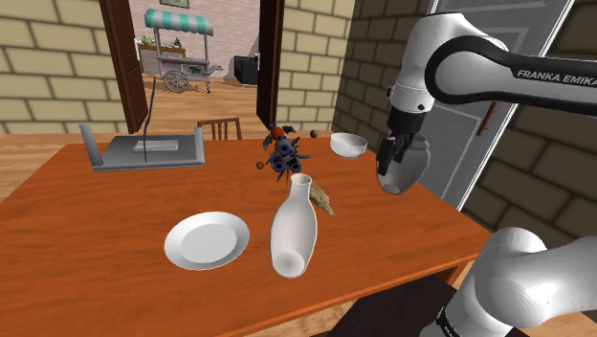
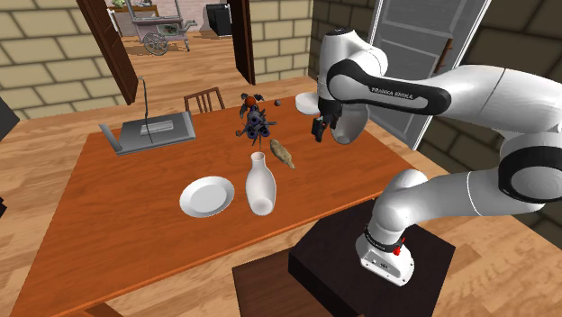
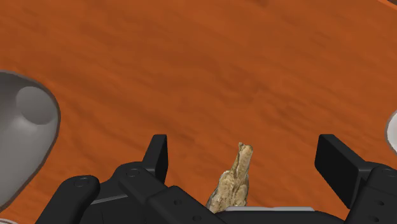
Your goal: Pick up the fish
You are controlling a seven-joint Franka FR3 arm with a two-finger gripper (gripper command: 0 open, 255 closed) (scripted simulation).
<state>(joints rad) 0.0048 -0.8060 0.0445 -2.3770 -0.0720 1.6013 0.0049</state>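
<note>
Hovering, fingers (image 3: 157, 153) apart, end effector (image 3: 245, 153) above rough tan fish (image 3: 232, 184), wood tbl (image 3: 191, 63)

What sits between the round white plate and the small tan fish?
A tall white narrow-necked vase stands between the round white plate and the small tan fish, as the shoulder view and second exterior view both show.
</note>
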